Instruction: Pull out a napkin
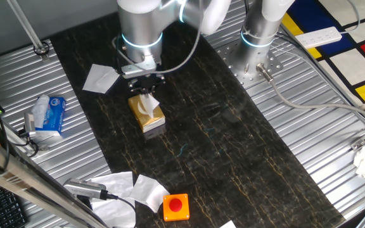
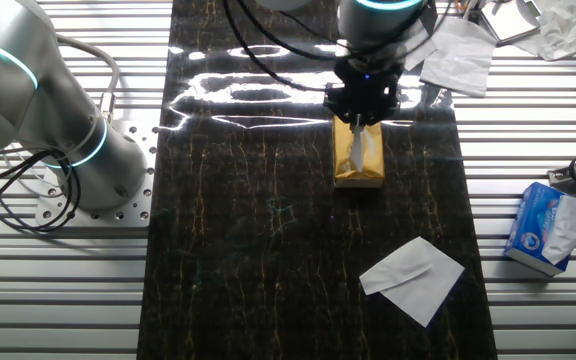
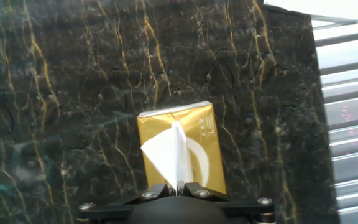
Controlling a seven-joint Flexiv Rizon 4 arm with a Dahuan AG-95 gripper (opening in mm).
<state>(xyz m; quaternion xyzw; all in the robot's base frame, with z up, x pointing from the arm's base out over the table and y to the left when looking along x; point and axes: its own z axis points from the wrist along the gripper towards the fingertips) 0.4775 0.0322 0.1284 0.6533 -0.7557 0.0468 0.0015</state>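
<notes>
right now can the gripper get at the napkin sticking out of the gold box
Probably yes. The gripper sits directly over the tissue box, at the napkin tuft standing up from the slot. Nothing lies between them; the fingers have closed on the tuft.

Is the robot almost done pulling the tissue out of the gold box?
Not yet. Done: the gripper has reached the napkin sticking up from the tissue box, and in the hand view its fingers look closed on the tuft. Left: lifting until the sheet comes free, since it is still in the box slot.
</notes>
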